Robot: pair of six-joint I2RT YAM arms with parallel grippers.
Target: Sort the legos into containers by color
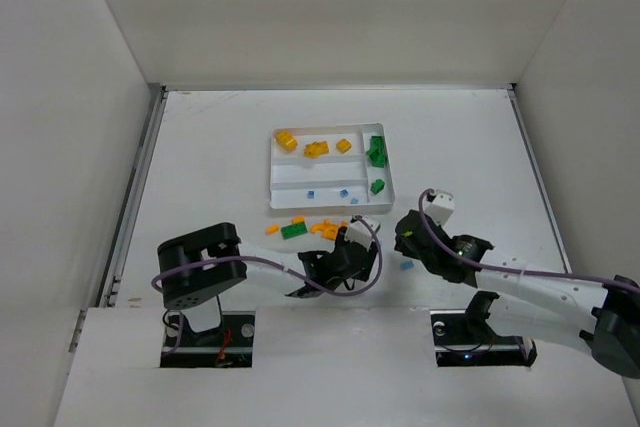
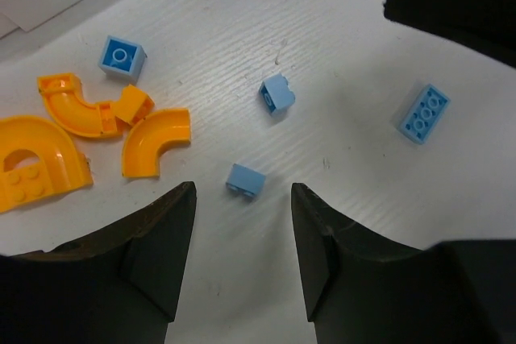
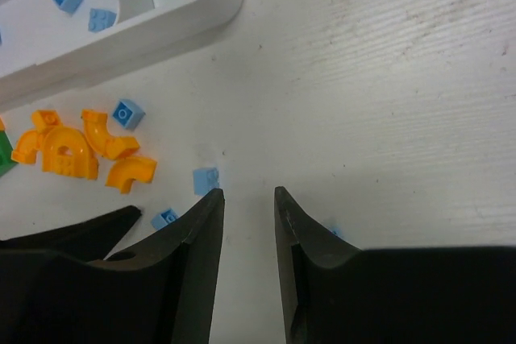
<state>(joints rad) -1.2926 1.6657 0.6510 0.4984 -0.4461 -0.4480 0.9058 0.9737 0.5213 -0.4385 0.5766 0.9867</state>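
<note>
- We are seeing the left end effector with its fingers spread wide and gripping nothing. A pale blue brick is lying on the worktop just beyond the gap.
- Only the left wrist view is showing three other blue bricks sharply, with orange curved pieces lying to their left.
- The right end effector is hanging empty, its fingers narrowly apart.
- The overhead view is showing a green brick lying loose between the arms and the tray.
- In that white tray, yellow and orange legos are sitting in the far section, green ones in the narrow right section, and tiny blue ones in a nearer section.
</note>
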